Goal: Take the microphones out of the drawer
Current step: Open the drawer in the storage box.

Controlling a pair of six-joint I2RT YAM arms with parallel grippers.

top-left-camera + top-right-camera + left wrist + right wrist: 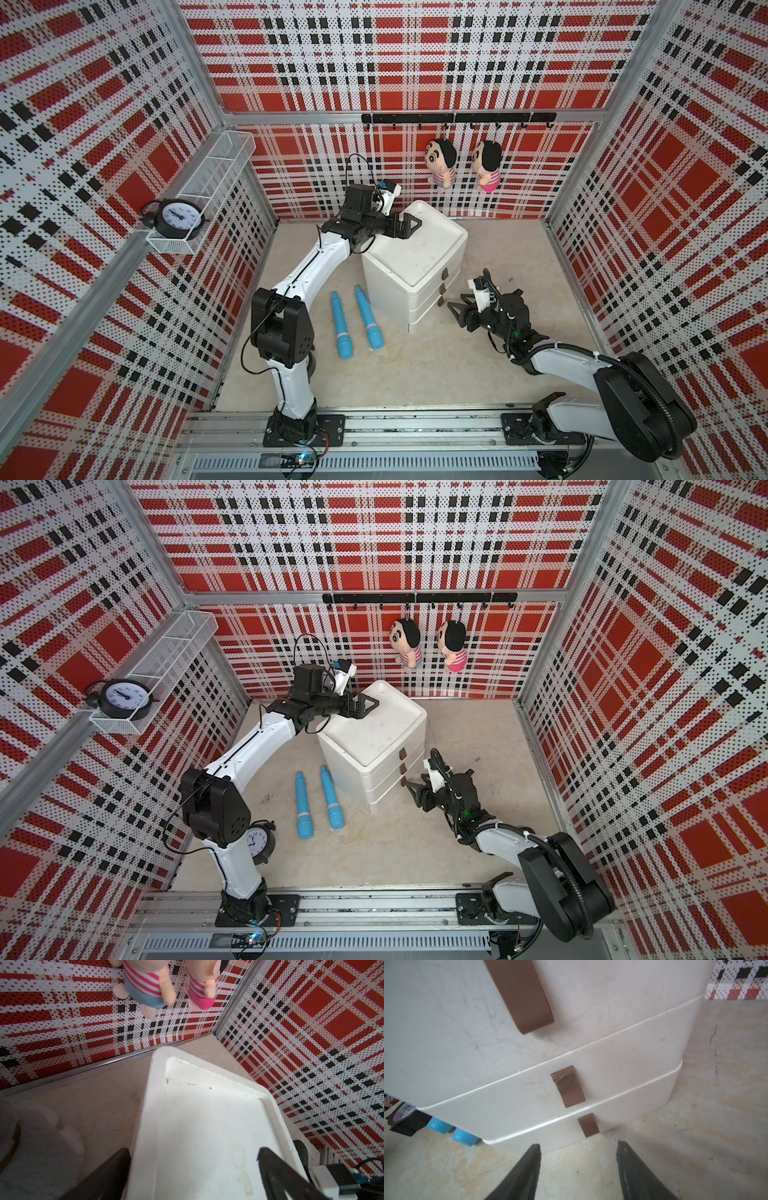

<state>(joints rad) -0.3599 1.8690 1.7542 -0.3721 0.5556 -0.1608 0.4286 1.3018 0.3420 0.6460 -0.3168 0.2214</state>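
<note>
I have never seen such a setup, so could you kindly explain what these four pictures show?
Two white-and-black robot arms work over a beige table inside plaid walls. Two pictures look down from overhead; the other two come from cameras on the arms' wrists. A white plastic three-drawer chest stands mid-table, drawers shut, with two blue microphone-shaped toys lying beside it. The left gripper, open, straddles the chest's top rim. The right gripper, open and empty, points at the lowest drawer's brown tab handle.
</note>
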